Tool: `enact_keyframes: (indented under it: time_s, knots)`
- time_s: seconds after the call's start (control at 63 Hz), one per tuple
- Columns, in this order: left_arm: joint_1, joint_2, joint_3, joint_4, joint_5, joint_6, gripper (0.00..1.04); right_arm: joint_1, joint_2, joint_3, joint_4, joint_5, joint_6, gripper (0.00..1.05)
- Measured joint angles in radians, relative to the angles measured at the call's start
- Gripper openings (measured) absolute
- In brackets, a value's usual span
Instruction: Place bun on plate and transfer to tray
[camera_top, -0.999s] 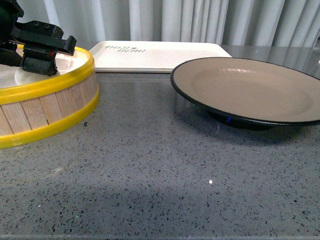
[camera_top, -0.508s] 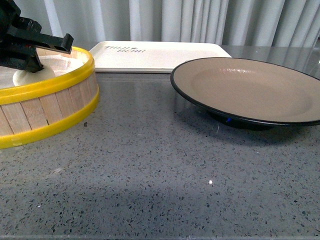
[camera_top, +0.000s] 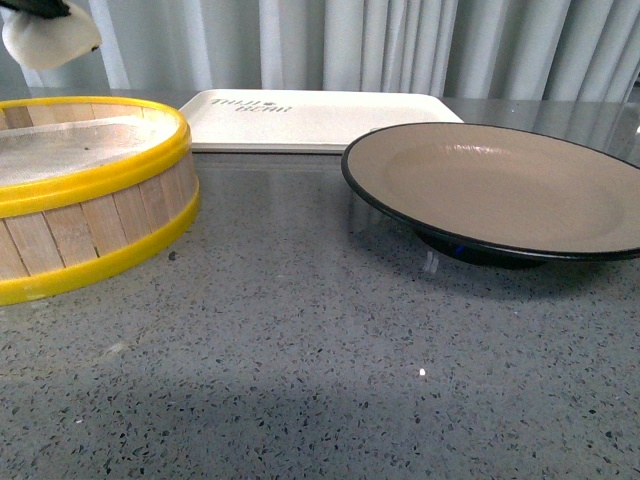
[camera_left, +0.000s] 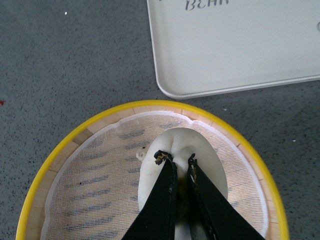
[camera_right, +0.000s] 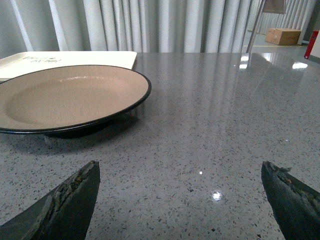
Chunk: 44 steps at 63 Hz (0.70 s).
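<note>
The white bun (camera_top: 48, 38) hangs at the top left of the front view, well above the steamer basket, pinched by my left gripper (camera_left: 175, 160), which is shut on it. In the left wrist view the bun (camera_left: 200, 155) shows between the black fingers over the basket's mesh. The plate (camera_top: 505, 190), beige inside with a black rim, stands empty at the right; it also shows in the right wrist view (camera_right: 65, 97). The cream tray (camera_top: 320, 118) lies at the back, also in the left wrist view (camera_left: 240, 45). My right gripper (camera_right: 182, 200) is open and empty over the bare counter.
A yellow-rimmed wooden steamer basket (camera_top: 95, 225) with white mesh lining stands at the front left, below the bun. The grey speckled counter (camera_top: 330, 370) runs across the front. Grey curtains hang behind the table.
My left gripper has risen out of the steamer basket with the bun, from basket level to the top left edge of the front view. The plate and tray have not moved.
</note>
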Motion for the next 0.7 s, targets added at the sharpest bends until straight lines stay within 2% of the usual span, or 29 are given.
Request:
enact_keyframes:
  time_s: [0.285, 0.571, 0.698]
  knots:
    - [-0.161, -0.051, 0.074, -0.008, -0.013, -0.027, 0.04, 0.000, 0.000, 0.000, 0.000, 0.000, 0.000, 0.96]
    - [-0.283, -0.064, 0.103, 0.001, -0.031, -0.037, 0.04, 0.000, 0.000, 0.000, 0.000, 0.000, 0.000, 0.96]
    - [-0.376, -0.050, 0.102, 0.042, -0.034, -0.027, 0.04, 0.000, 0.000, 0.000, 0.000, 0.000, 0.000, 0.96]
